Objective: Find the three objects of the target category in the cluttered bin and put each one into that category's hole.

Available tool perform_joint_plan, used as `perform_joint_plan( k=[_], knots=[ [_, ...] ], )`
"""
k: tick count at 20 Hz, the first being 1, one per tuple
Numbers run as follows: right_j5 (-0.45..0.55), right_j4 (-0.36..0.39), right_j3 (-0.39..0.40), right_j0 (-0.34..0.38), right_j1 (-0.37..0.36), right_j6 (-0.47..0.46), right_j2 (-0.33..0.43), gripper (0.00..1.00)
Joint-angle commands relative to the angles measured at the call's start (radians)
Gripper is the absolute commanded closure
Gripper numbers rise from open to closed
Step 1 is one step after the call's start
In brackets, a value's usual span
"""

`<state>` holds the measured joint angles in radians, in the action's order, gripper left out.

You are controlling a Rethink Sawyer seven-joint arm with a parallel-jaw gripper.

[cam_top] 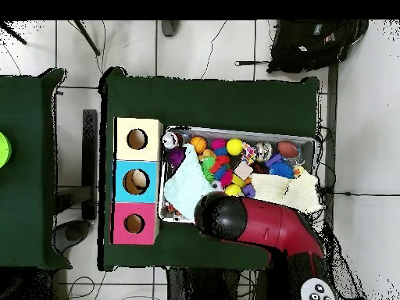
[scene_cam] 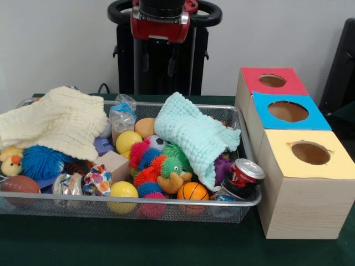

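The wire-mesh bin [scene_cam: 55, 205] sits on the green table, piled with toys; it also shows in the overhead view [cam_top: 314, 156]. One clear crinkly bottle [scene_cam: 122, 114] with a blue label stands at the back, between the two cloths. A second, crushed clear bottle [scene_cam: 65, 184] lies at the front left by a patterned ball. A third is not plainly visible. My gripper [scene_cam: 159, 60] hangs high above the bin's far edge in front of the pedestal, fingers apart and empty. From above only the arm [cam_top: 258, 223] shows, covering the gripper.
Three wooden boxes stand beside the bin with round holes in red [scene_cam: 252, 83], blue [scene_cam: 313, 119] and yellow [scene_cam: 335, 166] tops. A cream cloth [scene_cam: 55, 122] and a mint cloth [scene_cam: 194, 133] cover part of the toys. A red crushed can [scene_cam: 244, 173] lies in the front right corner.
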<state>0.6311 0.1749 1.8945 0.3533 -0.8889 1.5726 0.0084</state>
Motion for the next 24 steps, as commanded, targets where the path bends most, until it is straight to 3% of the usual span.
perform_joint_plan(
  k=[1, 24],
  knots=[
    [0.001, 0.071, -0.044, 0.063, 0.073, -0.076, 0.11, 0.0],
    [-0.076, 0.168, -0.042, 0.167, 0.15, -0.044, 0.175, 0.0]
  ],
)
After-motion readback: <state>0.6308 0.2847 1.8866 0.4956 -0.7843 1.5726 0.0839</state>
